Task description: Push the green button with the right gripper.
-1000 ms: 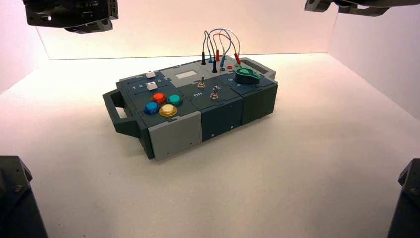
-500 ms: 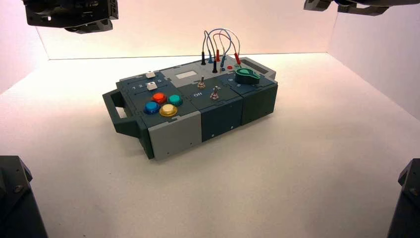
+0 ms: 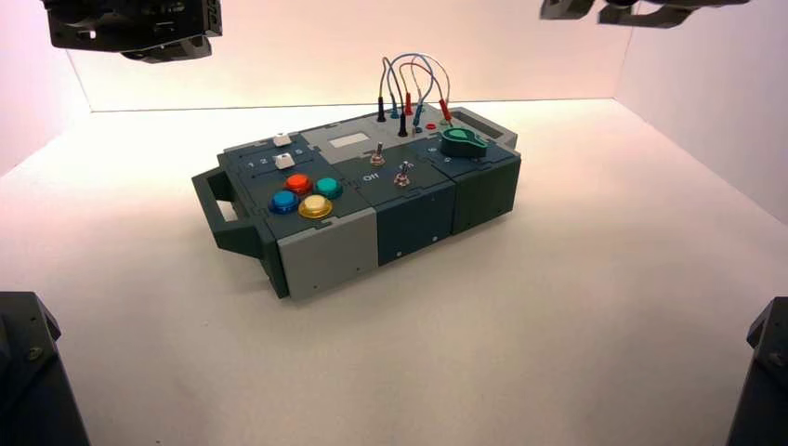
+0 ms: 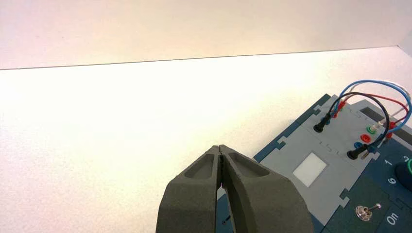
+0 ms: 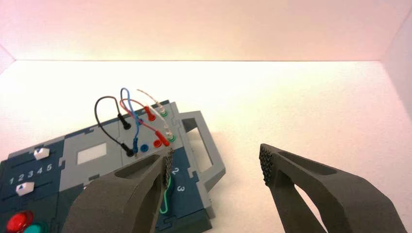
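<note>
With our right gripper (image 5: 216,165) wide open at far right, we must start going left and nearer to push the green button (image 3: 328,188) on the box's (image 3: 330,253) near left, while our closed left gripper (image 4: 219,147) hangs far left.

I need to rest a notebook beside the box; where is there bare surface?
Bare surface lies in front of the box, also right of it toward the right wall. The lid is crowded: wires at the back, four buttons by the left handle.

Buttons (image 3: 307,195) left of the switches (image 3: 389,167) (wires (image 3: 413,88) behind).
</note>
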{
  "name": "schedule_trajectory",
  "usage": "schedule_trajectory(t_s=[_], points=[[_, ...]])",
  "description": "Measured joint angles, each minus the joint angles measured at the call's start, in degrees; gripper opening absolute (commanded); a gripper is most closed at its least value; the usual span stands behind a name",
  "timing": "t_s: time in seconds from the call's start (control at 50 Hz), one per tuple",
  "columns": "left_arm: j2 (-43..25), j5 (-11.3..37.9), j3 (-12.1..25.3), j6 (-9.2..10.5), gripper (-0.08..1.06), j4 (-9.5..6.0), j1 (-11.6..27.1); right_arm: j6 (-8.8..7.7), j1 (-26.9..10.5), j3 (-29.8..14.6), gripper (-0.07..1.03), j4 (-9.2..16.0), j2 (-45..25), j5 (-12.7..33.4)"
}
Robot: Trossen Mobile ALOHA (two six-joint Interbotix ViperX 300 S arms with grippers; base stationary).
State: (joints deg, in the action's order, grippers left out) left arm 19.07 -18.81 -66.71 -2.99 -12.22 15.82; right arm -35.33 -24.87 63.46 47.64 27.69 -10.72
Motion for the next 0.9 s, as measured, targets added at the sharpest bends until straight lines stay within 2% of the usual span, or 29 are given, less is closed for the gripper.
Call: schedule_trajectory(t_s=[0.1,0.22,0.48,0.66,0.8,0.9], points=[[0.0,0.0,0.0,0.0,-0.03,0.0,0.09,-0.09,-0.09,-1.14,0.82,-0.09,-2.02,1.67],[-0.18,0.0,0.0,0.0,-0.03,0.0,0.09,-0.09,-0.18,-2.81,0.7,-0.09,-4.31,4.22],[-0.53,0.0,0.0,0.0,-0.03,0.0,0.0,-0.35,-0.18,-6.94,0.35,-0.18,-6.94,13.01],[-0.79,0.0,0.0,0.0,-0.03,0.0,0.0,-0.35,-0.44,-8.0,0.32,-0.26,-6.94,16.44],[-0.79,0.0,0.0,0.0,-0.03,0.0,0.09,-0.53,-2.37,-8.44,0.17,-0.26,-7.29,17.31],[-0.79,0.0,0.0,0.0,-0.03,0.0,0.0,-0.62,-4.31,-9.14,0.15,-0.35,-7.73,18.02]])
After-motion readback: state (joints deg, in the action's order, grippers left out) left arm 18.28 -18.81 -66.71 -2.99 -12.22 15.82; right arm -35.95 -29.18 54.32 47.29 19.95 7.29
